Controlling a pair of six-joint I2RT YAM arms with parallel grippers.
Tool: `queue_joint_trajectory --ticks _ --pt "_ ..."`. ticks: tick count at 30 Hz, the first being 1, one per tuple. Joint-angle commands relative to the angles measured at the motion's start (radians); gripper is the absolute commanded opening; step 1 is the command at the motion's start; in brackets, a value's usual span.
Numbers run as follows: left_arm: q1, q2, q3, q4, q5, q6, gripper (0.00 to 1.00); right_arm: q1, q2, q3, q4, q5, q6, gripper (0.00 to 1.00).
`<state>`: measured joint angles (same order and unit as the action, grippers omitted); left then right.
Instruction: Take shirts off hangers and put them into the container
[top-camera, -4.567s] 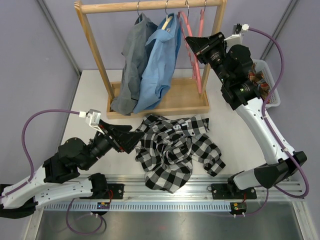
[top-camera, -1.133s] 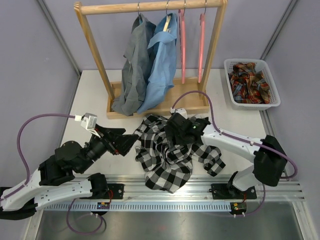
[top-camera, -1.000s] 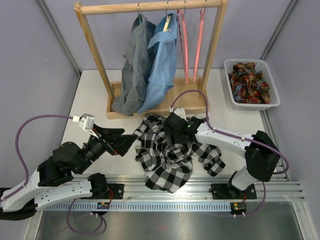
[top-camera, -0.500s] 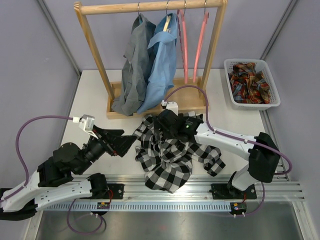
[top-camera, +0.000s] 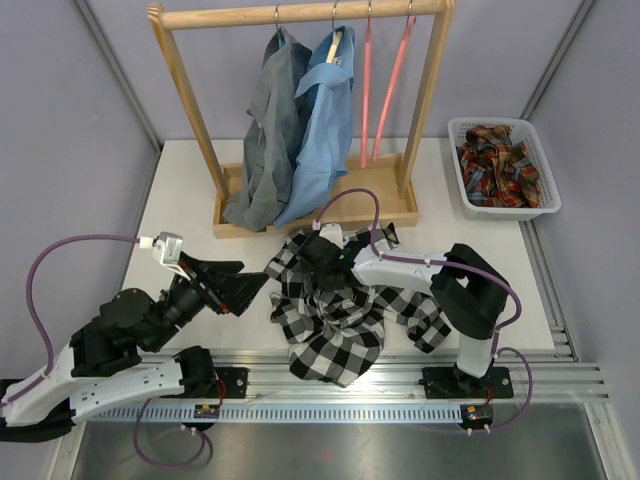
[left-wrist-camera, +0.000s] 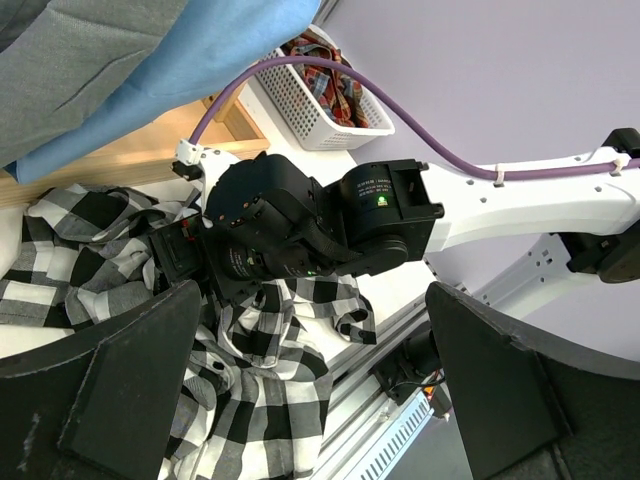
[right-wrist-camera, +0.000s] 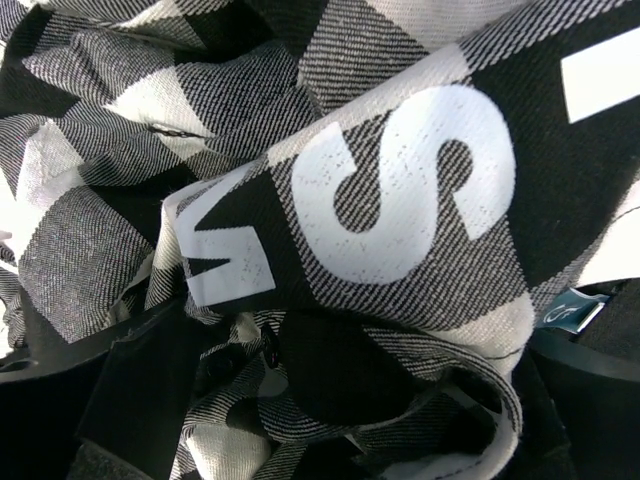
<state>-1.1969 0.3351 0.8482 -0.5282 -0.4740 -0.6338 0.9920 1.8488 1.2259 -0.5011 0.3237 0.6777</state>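
While the light wooden rail frame (top-camera: 300, 14) still carries the plain grey shirt (top-camera: 262, 130) and the light blue shirt (top-camera: 322, 120), your big black-and-white checked shirt (top-camera: 335, 325) lies crumpled on the table (top-camera: 190, 200), off its hanger but not yet binned. The small white lattice basket (top-camera: 548, 208) holds one red plaid garment (top-camera: 497, 160); two thin pink hangers (top-camera: 366, 90) hang bare. Since earlier, your right gripper (right-wrist-camera: 340, 390) has dropped from the rail into the checks, jaws wide, nothing clamped; the left gripper (left-wrist-camera: 310, 400) waits alongside, wide open, empty.

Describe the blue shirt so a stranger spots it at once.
Find the wooden rack at the far side of the table. Two shirts hang there; the light blue shirt is the right-hand one, between the grey shirt and two bare pink hangers.
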Motion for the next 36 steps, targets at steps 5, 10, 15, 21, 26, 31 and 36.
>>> queue_joint_trajectory --ticks 5,10,15,21,26,31,36 --pt "-0.004 -0.004 -0.003 0.025 -0.023 -0.006 0.99 0.005 -0.014 -0.055 0.084 -0.035 0.054 0.99" --pt "-0.004 -0.007 -0.001 0.017 -0.026 -0.007 0.99 0.005 -0.051 -0.097 0.128 -0.064 0.057 1.00" --pt "-0.004 -0.008 -0.003 0.017 -0.028 -0.007 0.99 0.002 -0.065 -0.094 0.080 -0.034 0.042 0.35" --pt "-0.004 0.002 0.003 0.022 -0.023 -0.003 0.99 0.005 -0.078 -0.049 -0.046 0.040 0.077 0.00" --pt "-0.004 -0.002 0.008 0.017 -0.025 0.000 0.99 0.005 -0.184 -0.049 -0.178 0.205 0.140 0.00" --pt "-0.004 -0.002 0.009 0.016 -0.022 0.002 0.99 -0.012 -0.409 -0.028 -0.460 0.429 0.301 0.00" --pt "-0.004 -0.001 0.003 0.030 -0.008 0.003 0.99 -0.052 -0.663 0.001 -0.711 0.616 0.416 0.00"
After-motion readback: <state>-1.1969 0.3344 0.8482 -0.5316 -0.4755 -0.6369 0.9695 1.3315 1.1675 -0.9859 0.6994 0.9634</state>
